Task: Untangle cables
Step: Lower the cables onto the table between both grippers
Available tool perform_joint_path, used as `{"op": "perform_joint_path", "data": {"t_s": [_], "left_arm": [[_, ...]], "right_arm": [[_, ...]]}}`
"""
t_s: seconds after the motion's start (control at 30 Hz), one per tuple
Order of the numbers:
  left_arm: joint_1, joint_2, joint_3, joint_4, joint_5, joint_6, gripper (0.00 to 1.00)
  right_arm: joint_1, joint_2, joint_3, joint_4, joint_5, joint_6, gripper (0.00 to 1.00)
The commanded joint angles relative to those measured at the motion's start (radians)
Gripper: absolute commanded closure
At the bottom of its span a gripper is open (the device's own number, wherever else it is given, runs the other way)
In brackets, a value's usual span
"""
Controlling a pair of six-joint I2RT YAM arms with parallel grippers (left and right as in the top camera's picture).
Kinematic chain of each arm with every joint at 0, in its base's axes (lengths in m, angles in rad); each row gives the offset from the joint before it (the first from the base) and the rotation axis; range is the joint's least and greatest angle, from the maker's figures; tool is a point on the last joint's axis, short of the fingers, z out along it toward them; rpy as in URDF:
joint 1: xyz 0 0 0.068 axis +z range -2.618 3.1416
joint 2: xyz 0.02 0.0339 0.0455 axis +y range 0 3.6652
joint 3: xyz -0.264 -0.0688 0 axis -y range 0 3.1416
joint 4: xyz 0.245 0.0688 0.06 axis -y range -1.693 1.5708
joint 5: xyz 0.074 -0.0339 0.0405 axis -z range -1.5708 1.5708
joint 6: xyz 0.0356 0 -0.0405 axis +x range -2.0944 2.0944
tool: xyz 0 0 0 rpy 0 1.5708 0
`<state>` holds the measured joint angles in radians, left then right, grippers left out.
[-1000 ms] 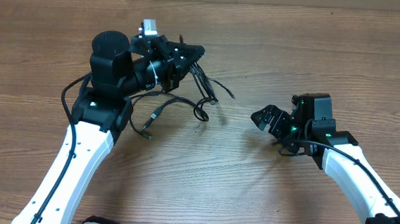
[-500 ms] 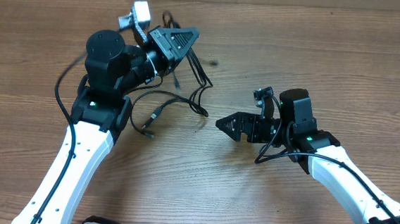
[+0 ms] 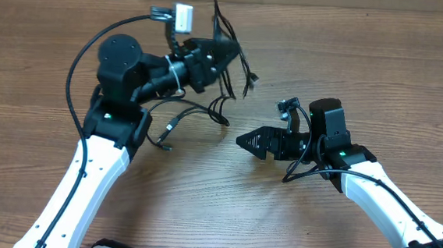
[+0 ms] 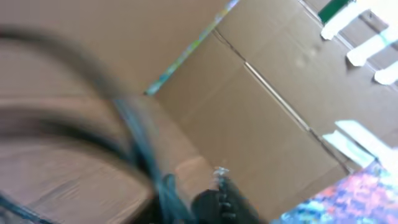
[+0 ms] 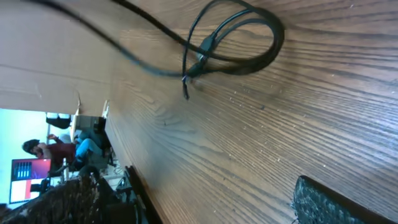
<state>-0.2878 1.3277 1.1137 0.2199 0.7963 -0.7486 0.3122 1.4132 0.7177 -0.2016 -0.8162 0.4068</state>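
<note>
On the wooden table (image 3: 382,65), cable loop (image 3: 168,126)

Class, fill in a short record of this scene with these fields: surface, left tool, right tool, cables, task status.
surface: wooden table
left tool: towards the far side of the table, cables bunched at its tip; whether the jaws are open or shut is not clear
right tool: open, empty, pointing toward the cables
cables: thin, black, partly hanging from the left tool, partly trailing on the table
task status: cables not yet separated
</note>
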Motion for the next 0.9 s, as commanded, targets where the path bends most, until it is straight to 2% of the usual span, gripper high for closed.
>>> {"op": "perform_joint_path", "data": {"t_s": [0.0,0.07,0.13,0.17,0.23,0.37,0.53,0.73,0.77,0.83,0.87], "left_arm": [[-0.042,-0.021,0.033,-0.107,-0.1,0.041,0.72],[-0.055,-0.019,0.033,-0.25,-0.17,0.09,0.71],[-0.061,-0.018,0.033,-0.428,-0.282,0.111,0.62],[-0.062,-0.016,0.033,-0.49,-0.321,0.11,0.54],[-0.063,-0.01,0.033,-0.623,-0.374,0.11,0.3],[-0.068,0.018,0.032,-0.82,-0.411,0.11,0.0],[-0.096,0.096,0.032,-0.994,-0.463,0.105,0.0],[-0.146,0.172,0.032,-1.067,-0.456,0.098,0.03],[-0.152,0.176,0.032,-1.069,-0.456,0.098,0.05],[-0.164,0.18,0.032,-1.073,-0.456,0.098,0.17],[-0.169,0.18,0.032,-1.073,-0.456,0.098,0.32]], "right_arm": [[-0.027,0.0,-0.003,-0.032,-0.026,-0.012,0.0],[-0.055,-0.001,-0.003,-0.093,-0.007,-0.012,0.0],[-0.095,-0.005,-0.003,-0.175,0.042,-0.011,0.0],[-0.118,-0.008,-0.003,-0.214,0.067,-0.012,0.0],[-0.169,-0.014,-0.003,-0.286,0.114,-0.016,0.0],[-0.246,-0.014,-0.003,-0.348,0.133,-0.023,0.0],[-0.263,-0.014,-0.003,-0.351,0.136,-0.023,0.0],[-0.263,-0.014,-0.004,-0.351,0.135,-0.023,0.0],[-0.263,-0.014,-0.004,-0.351,0.135,-0.023,0.0],[-0.263,-0.014,-0.004,-0.35,0.135,-0.023,0.0],[-0.263,-0.014,-0.004,-0.35,0.136,-0.023,0.0]]}}
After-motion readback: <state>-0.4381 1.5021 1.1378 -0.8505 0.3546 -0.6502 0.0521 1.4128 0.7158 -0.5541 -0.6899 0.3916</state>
